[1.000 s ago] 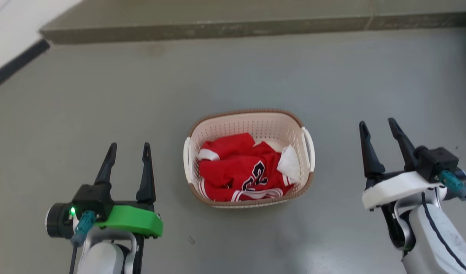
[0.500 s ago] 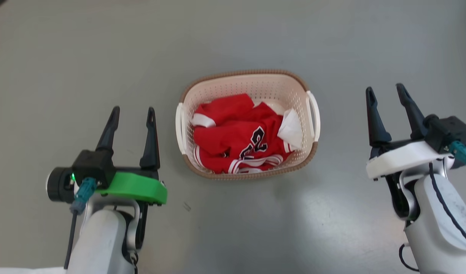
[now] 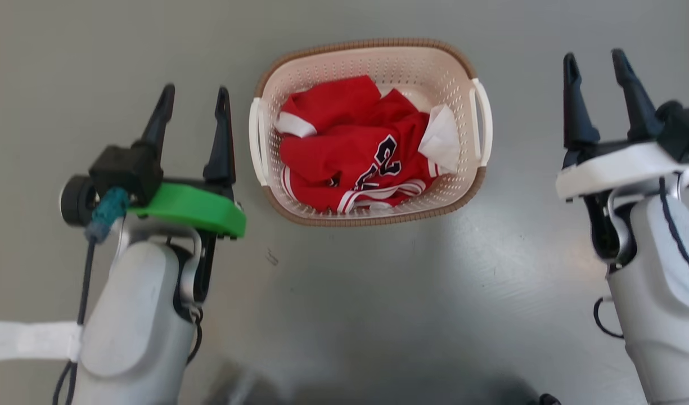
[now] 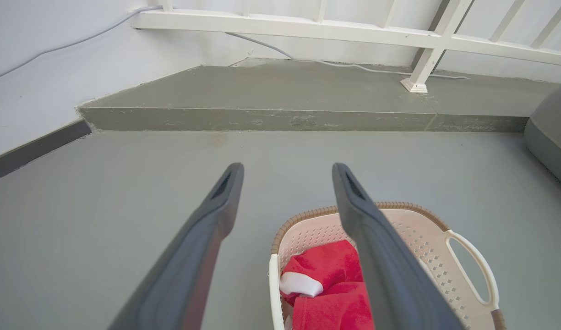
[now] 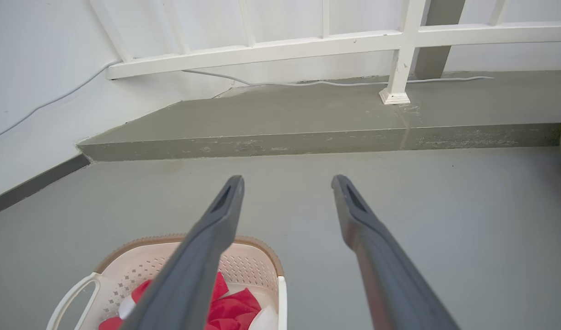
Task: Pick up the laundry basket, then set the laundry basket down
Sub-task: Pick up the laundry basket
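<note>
Head view, left side: left gripper (image 3: 196,90), its two dark fingers spread and empty, the inner one just beside the basket's left handle (image 3: 256,140); contact not evident. Centre: one laundry basket (image 3: 378,45), upright on the grey floor (image 3: 378,292). Going by the left wrist view, it sits on open floor well short of the raised step (image 4: 262,119) along the floor's far edge. Inside are one crumpled red jersey (image 3: 350,152) and one white cloth (image 3: 442,138) against the right wall. Then the right handle (image 3: 485,129), and further right the right gripper (image 3: 594,54), fingers likewise parted and holding nothing, with a wider gap to its handle than on the left. Count: one basket, two handles, two grippers, four fingers, two pieces of laundry. Step in hand, as I judge it: the approach for the pick-up, with the basket not yet lifted. The next move calls for each gripper to come inward, take its handle between the fingers, close evenly, then raise both sides level so the load stays put.
</note>
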Motion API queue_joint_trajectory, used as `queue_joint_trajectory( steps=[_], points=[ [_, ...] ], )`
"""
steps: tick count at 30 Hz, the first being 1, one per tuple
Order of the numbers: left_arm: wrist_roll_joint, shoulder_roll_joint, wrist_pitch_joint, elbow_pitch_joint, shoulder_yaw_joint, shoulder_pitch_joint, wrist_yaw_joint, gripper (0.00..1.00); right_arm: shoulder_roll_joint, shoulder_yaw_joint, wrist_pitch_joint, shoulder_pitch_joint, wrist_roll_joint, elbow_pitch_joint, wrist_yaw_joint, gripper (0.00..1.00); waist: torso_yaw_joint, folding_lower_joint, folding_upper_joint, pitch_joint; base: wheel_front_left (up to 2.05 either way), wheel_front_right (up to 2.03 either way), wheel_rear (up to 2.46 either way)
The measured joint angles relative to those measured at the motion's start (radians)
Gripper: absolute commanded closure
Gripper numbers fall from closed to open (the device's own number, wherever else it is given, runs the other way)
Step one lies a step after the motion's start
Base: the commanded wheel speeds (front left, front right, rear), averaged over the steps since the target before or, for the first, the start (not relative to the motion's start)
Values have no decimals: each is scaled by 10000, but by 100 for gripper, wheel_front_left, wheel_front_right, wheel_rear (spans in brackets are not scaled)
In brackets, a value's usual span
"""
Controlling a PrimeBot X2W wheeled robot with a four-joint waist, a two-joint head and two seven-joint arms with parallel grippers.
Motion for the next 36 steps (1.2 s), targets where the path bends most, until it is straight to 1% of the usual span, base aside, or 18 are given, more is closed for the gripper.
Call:
queue_joint_trajectory(
  steps=[2, 7, 12, 13, 15, 19, 24, 28, 33, 36],
  points=[
    [-58, -23, 102, 142, 0, -402, -25, 0, 8, -6, 73, -358, 96, 153, 84, 0, 19, 0, 0, 259, 0, 0, 0],
    [-368, -71, 491, 663, -59, -1546, -257, 0, -4, 44, 288, -1250, 105, 571, 176, 0, 63, 1, 0, 903, 0, 0, 0],
    [-564, -127, 1041, 1383, -196, -2551, -525, 0, 15, 205, 688, -1963, 171, 1336, 282, 0, 91, 1, 0, 1543, 0, 0, 0],
    [-648, -142, 1103, 1593, -247, -2731, -625, 0, 13, 247, 696, -2092, 171, 1513, 330, 0, 92, 1, 0, 1672, 0, 0, 0],
    [-842, -165, 1296, 2040, -313, -2999, -690, 0, 23, 314, 809, -2320, 165, 1856, 368, 0, 91, 1, 0, 1917, 0, 0, 0],
    [-1162, -207, 1461, 2936, -360, -3357, -825, 0, -12, 508, 807, -2671, 71, 2506, 441, 0, 83, 1, 0, 2325, 0, 0, 0],
    [-1327, -222, 1666, 3919, -497, -3598, -1045, 0, 167, 767, 915, -2911, 44, 3331, 529, 0, 48, 1, 0, 2670, 0, 0, 0],
    [-1436, -226, 1758, 4535, -541, -3741, -1066, 0, 481, 976, 947, -3142, 44, 3866, 573, 0, -64, 1, 0, 2841, 0, 0, 0],
    [-1639, -236, 1948, 5446, -665, -3942, -1170, 0, 543, 1131, 949, -3364, 44, 4594, 614, 0, -252, 0, 0, 3091, 0, 0, 0],
    [-1703, -238, 2025, 5697, -681, -4044, -1244, 0, 577, 1202, 949, -3471, 44, 4757, 619, 0, -303, 0, 0, 3186, 0, 0, 0]
  ],
)
